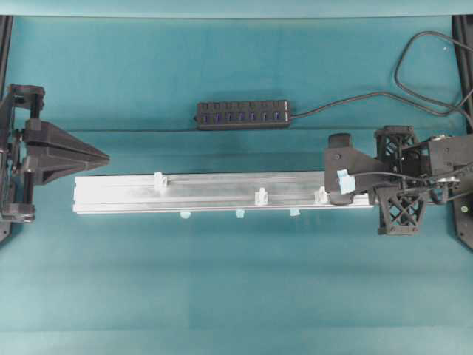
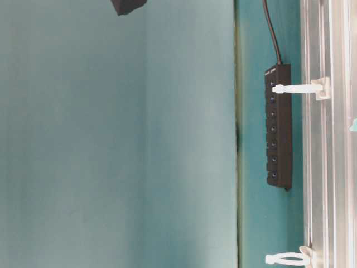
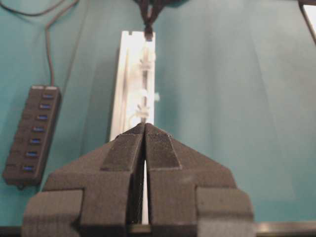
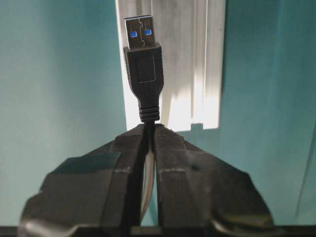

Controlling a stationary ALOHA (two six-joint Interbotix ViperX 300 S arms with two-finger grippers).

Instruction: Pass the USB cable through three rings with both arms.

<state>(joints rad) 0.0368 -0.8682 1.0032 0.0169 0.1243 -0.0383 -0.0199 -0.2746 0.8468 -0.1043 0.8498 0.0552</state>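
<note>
1. The right black wedge-fingered gripper [image 4: 148, 129] was clamped on the thin black USB cable [image 4: 144, 74] just behind its plug, whose metal tip pointed along the long silver aluminium rail [image 1: 222, 194].
2. It hung over the rail's right end, beside the nearest of three small translucent white plastic rings [image 1: 321, 195].
3. The left black gripper [image 1: 106, 157] stood closed and empty off the rail's left end.
4. A black multi-port hub [image 1: 242, 115] lay beyond the rail.
</note>
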